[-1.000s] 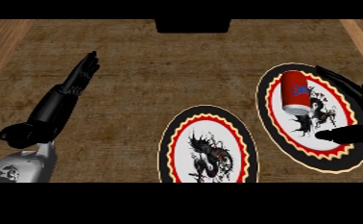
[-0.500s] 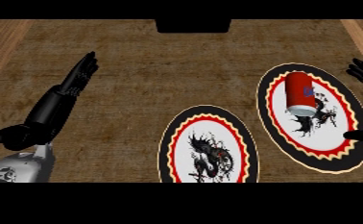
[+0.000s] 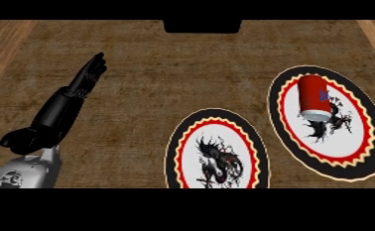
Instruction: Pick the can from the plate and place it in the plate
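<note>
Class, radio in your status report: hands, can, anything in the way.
Left hand open, resting at left. Right hand out of view. Red cylindrical can on right-hand patterned round plate, released. Nothing between it and middle plate.

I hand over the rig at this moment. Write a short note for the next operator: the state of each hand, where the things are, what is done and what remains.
Left hand: open, fingers straight, resting at the left side of the counter, holding nothing.
Right hand: not in view.
Can: on the right plate, with no hand touching it.
Centre plate: near the lower edge; the can is not on it.
Done: the can has been set on the right plate; it is not grasped.
Left: nothing more with the can.
</note>
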